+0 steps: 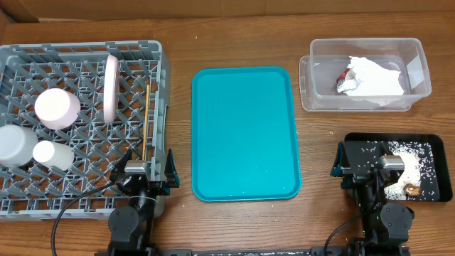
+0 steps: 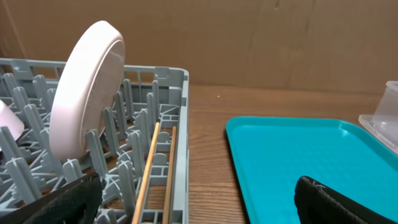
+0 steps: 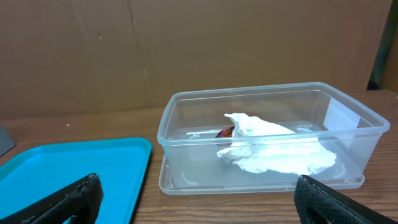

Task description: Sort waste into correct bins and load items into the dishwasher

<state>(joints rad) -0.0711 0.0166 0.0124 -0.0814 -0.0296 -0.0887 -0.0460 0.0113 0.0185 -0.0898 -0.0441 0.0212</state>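
The grey dish rack (image 1: 85, 53) at the left holds the pinkish-white plate (image 1: 111, 87) on edge, two chopsticks (image 1: 146, 117), a bowl (image 1: 57, 107), a white cup (image 1: 51, 154) and another pale vessel (image 1: 14, 146). The plate (image 2: 84, 99) and chopsticks (image 2: 152, 168) show in the left wrist view. The clear tub (image 1: 366, 75) holds the crumpled napkin (image 1: 373, 77) and a red wrapper (image 1: 345, 75); the right wrist view shows them too (image 3: 273, 149). The black tray (image 1: 434, 146) holds rice (image 1: 419, 160) and a brown scrap (image 1: 411, 189). My left gripper (image 2: 199, 202) is open and empty at the rack's front right corner. My right gripper (image 3: 199, 199) is open and empty near the black tray.
A flat teal tray (image 1: 245, 131) lies in the middle of the wooden table, with a few white specks near its front edge. It shows in both wrist views (image 2: 298, 155) (image 3: 68, 168). A cardboard wall stands behind the table.
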